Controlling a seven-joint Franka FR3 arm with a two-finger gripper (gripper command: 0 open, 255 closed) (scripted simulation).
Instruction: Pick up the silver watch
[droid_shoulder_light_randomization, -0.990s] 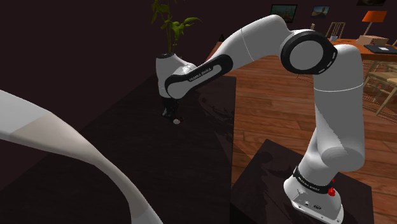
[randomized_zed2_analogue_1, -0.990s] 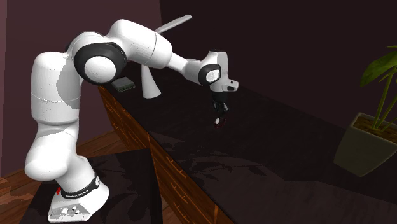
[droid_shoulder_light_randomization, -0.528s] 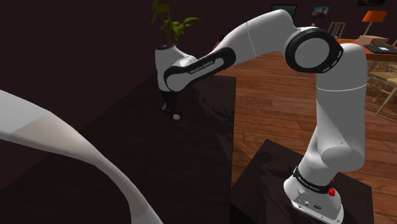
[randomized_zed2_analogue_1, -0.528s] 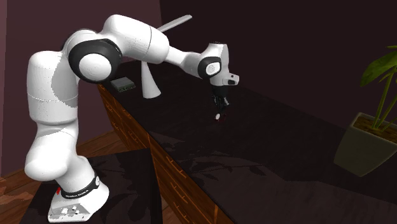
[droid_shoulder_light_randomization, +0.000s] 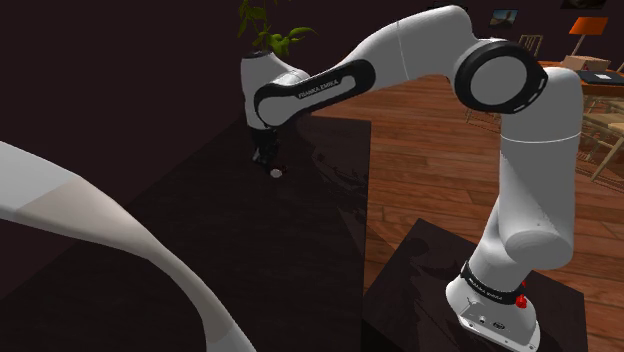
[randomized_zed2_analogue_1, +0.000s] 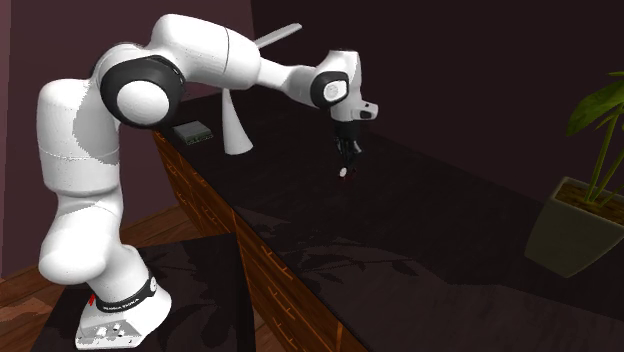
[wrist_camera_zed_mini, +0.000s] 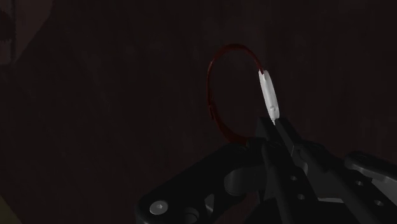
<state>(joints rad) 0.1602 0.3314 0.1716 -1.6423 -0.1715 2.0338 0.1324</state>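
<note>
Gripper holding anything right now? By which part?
Yes: the black gripper clasps the watch, white case on a dark red strap loop, at one end of the case.

- The surface (droid_shoulder_light_randomization: 200, 240) was dark and glossy, with wooden drawer fronts (randomized_zed2_analogue_1: 265, 270) below its edge.
- The floor (droid_shoulder_light_randomization: 430, 160) was reddish-brown wood planking.
- The walls (randomized_zed2_analogue_1: 450, 60) were dark maroon and dimly lit.
- A potted plant (randomized_zed2_analogue_1: 578, 228) stood at the second exterior view's right.
- A framed picture (droid_shoulder_light_randomization: 503, 15) and a wooden chair (droid_shoulder_light_randomization: 603, 130) were seen across the room.
</note>
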